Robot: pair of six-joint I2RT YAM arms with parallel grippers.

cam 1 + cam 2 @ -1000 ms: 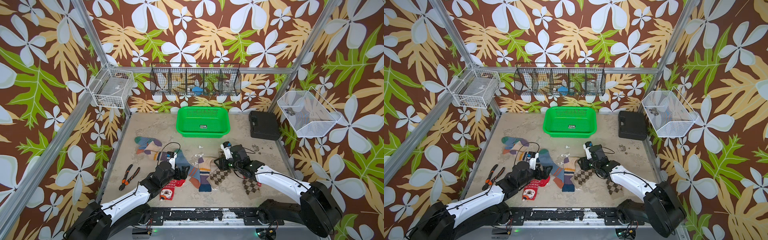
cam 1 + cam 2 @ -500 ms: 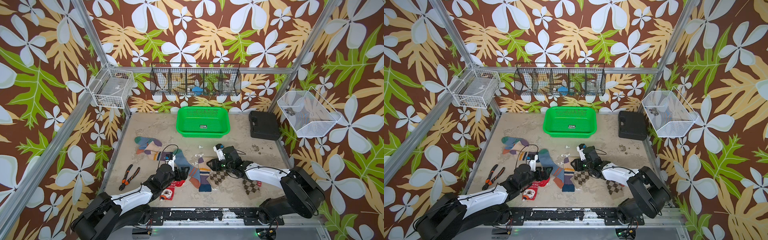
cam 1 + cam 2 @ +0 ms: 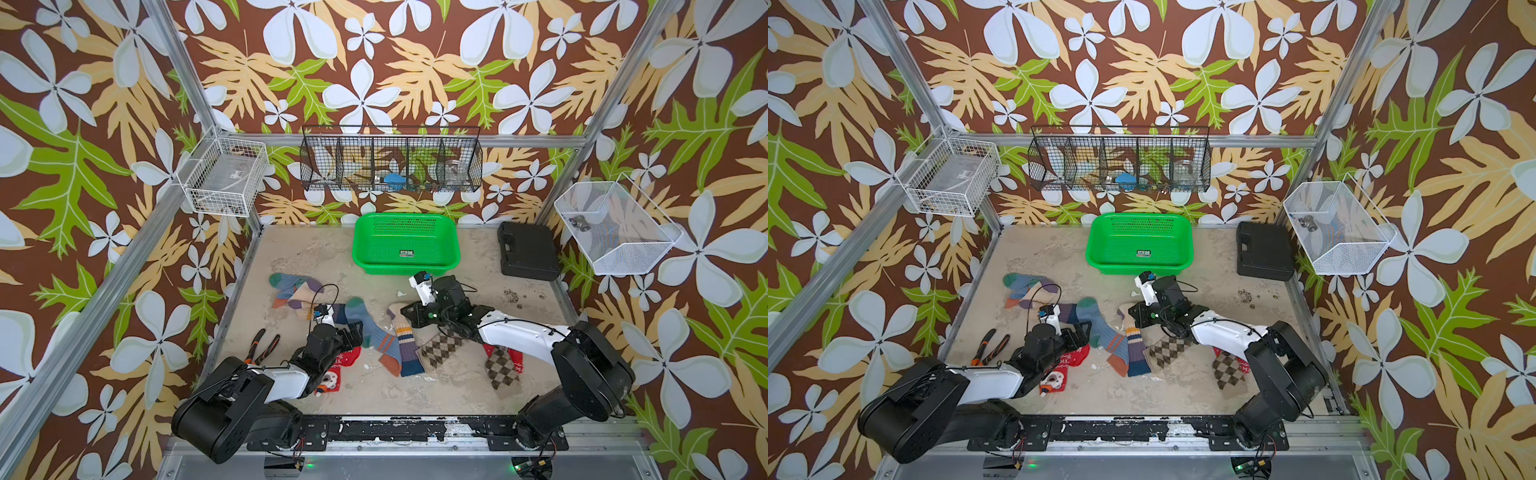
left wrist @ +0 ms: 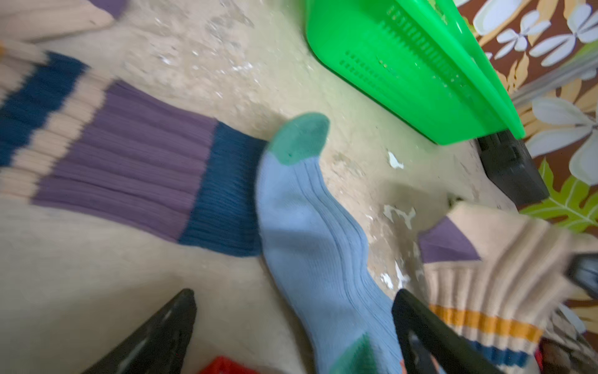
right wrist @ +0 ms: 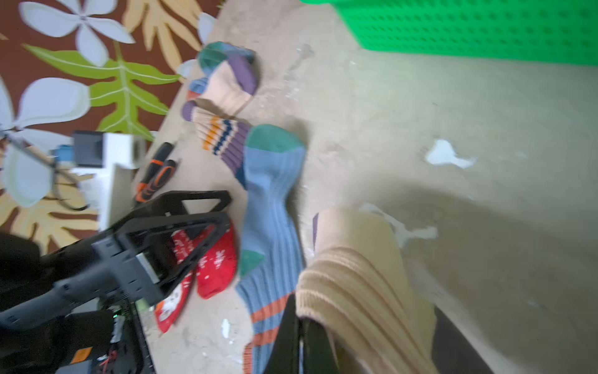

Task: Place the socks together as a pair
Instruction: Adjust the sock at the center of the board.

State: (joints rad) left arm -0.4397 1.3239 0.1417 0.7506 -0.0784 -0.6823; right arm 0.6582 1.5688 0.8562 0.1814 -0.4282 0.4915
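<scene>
Cream ribbed sock with purple toe (image 5: 356,275), mid sandy worktop (image 3: 316,249), pinched in clenched right fingers (image 5: 291,340); left fingers (image 4: 155,330) released above blue-grey green-toed sock (image 4: 310,233); seemingly no pair joined yet.

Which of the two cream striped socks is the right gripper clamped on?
The middle cream sock, between the blue-grey sock and the argyle sock; the other cream sock lies farther left.

Top views: stereo pair, high at the front, looking down and back over the whole table (image 3: 311,257); nearly equal framing.
Left wrist: low, close, facing the green basket (image 4: 404,64).
Right wrist: close, facing the robot's left side.
Both wrist views share the blue-grey sock (image 4: 310,226) and the cream sock (image 5: 356,259).
</scene>
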